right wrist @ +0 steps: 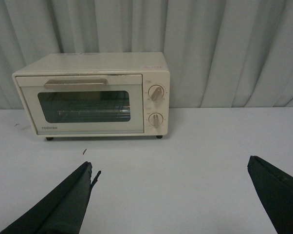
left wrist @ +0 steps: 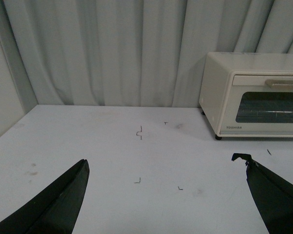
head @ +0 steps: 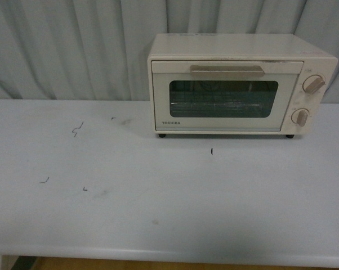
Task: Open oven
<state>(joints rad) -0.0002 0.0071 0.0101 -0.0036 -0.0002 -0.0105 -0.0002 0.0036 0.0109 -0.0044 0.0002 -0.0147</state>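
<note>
On table (head: pixel 102 169) ahead, oven (head: pixel 237 84): shut, well apart, nearer my right arm.
Handle (head: pixel 227 71): lies crosswise.
Jaws: both wide open, empty.

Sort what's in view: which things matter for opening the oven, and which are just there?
For the job: cream-white boxy toaster oven, closed; its beige bar handle; its glass-windowed door; left pincer and right pincer, both open.
Just there: two beige knobs; white table; grey pleated curtain; small dark marks.
</note>
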